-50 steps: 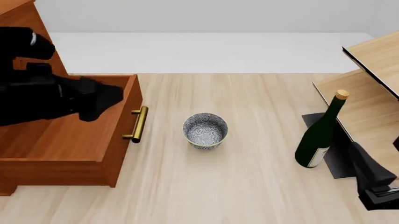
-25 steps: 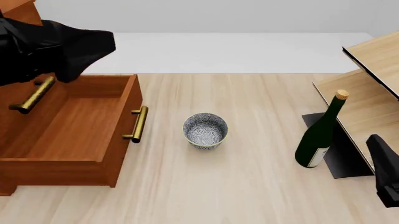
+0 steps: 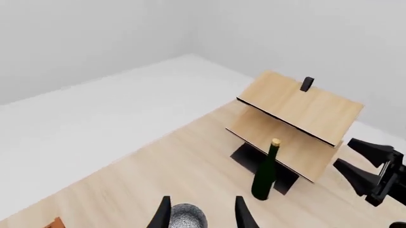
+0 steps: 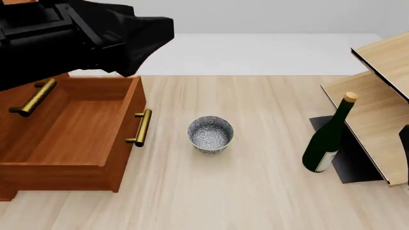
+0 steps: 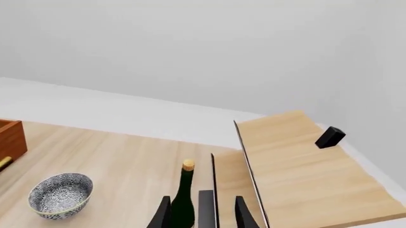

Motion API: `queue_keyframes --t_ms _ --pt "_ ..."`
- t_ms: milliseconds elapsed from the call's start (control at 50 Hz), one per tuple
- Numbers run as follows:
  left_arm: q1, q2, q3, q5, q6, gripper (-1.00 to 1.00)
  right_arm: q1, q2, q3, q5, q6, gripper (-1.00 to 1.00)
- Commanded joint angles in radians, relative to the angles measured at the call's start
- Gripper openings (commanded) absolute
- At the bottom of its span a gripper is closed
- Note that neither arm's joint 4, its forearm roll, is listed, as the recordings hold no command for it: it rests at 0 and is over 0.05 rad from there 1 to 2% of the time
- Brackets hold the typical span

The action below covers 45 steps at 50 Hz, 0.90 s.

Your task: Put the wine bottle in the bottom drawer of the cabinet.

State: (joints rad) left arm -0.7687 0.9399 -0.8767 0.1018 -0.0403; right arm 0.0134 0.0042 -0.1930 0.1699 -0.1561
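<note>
- Bottom drawer [image 4: 76,139] of the cabinet [image 4: 13,191] stands pulled open at the desk's [image 4: 255,191] left edge.
- Wine bottle [image 4: 327,135] upright near the right edge, against the pale shelf unit [image 4: 377,110].
- Bowl [image 4: 210,133] mid-desk.
- Left gripper [image 3: 199,216] and right gripper [image 5: 201,213]: jaws apart, empty.

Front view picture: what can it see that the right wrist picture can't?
Only the front view shows the whole open bottom drawer with its brass handle, and the big black left arm above it. Only the right wrist view shows the right gripper, open, and a small black block on top of the pale shelf unit. Both show the wine bottle standing upright, the patterned bowl and the wooden table.
</note>
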Motion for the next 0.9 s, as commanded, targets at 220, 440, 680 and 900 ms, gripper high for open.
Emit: queue_keyframes --t_ms 220,440,680,900 --pt "-0.083 0.200 -0.141 -0.087 0.075 1.00 -0.002 -0.002 -0.011 0.009 -0.011 1.00" --pt "-0.124 0.327 -0.221 -0.100 0.110 1.00 -0.003 -0.003 -0.007 0.008 -0.015 1.00" --pt "-0.176 0.424 -0.283 -0.125 0.118 1.00 0.005 -0.003 0.010 0.001 -0.013 1.00" --pt "-0.209 0.494 -0.308 -0.153 0.137 1.00 0.016 -0.002 0.016 0.002 -0.010 1.00"
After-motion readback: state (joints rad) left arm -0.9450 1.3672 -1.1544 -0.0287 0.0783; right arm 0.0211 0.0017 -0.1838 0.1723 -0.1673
